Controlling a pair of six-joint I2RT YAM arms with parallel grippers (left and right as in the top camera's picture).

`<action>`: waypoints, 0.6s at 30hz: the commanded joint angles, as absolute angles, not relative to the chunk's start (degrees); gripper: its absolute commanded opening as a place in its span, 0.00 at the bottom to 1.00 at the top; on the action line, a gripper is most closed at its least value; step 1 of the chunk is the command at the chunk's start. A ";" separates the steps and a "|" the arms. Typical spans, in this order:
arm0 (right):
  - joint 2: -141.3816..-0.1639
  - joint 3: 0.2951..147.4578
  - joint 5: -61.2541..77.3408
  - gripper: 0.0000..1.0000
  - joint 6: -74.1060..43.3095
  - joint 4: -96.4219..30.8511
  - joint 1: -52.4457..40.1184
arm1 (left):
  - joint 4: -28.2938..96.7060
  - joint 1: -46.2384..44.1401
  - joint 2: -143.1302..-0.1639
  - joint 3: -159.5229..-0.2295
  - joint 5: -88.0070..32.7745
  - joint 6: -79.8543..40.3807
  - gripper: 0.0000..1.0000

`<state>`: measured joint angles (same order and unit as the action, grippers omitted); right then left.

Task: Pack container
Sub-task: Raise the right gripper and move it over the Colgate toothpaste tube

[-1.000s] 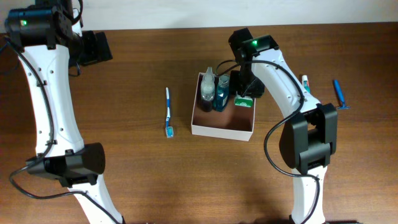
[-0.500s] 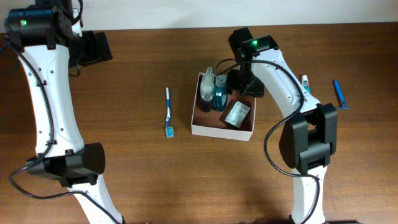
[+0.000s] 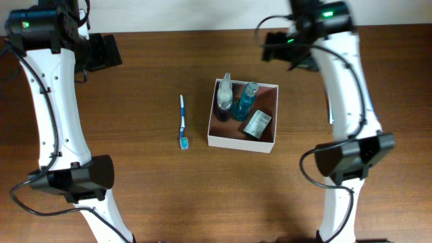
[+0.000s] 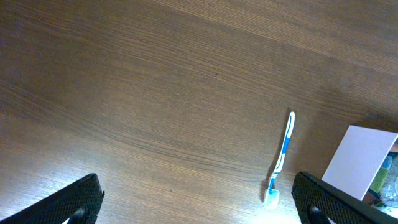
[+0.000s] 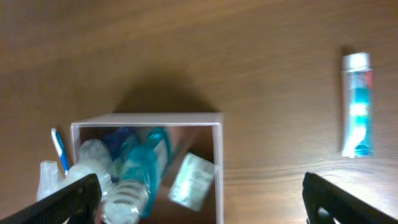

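Alongside, toothbrush (image 3: 182, 121) left of container (image 3: 239, 142), toothpaste tube (image 5: 356, 106) well right

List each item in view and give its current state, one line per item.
container: open-topped, partly packed.
clear bottle: inside the container, by a corner.
blue bottle: inside, beside the clear bottle.
small carton: lying flat inside.
toothbrush: lying on the table, unpacked.
toothpaste tube: lying on the table, unpacked.
left hand: open, empty.
right hand: open, empty.
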<state>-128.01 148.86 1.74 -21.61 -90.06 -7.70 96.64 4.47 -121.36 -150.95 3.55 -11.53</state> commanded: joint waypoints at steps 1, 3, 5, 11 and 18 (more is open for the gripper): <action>-127.63 153.27 0.80 0.99 -16.93 -93.25 -1.78 | 96.68 4.71 -120.20 -150.89 3.38 -10.61 0.99; -127.66 153.77 0.80 0.99 -13.02 -95.29 2.15 | 96.71 4.71 -120.20 -150.89 3.38 -10.61 0.99; -127.68 153.73 0.80 0.99 -7.81 -97.36 6.26 | 96.68 4.71 -120.20 -150.89 3.38 -10.61 0.99; -127.66 149.58 9.30 0.99 10.02 -97.34 15.62 | 96.68 4.71 -120.20 -150.89 3.38 -10.61 0.99; -127.83 137.08 8.14 0.99 14.66 -92.07 18.17 | 96.68 4.71 -120.20 -150.89 3.40 -10.61 0.99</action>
<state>-128.01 142.06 6.52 9.67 -93.80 18.15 96.64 4.47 -121.36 -150.95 3.55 -11.53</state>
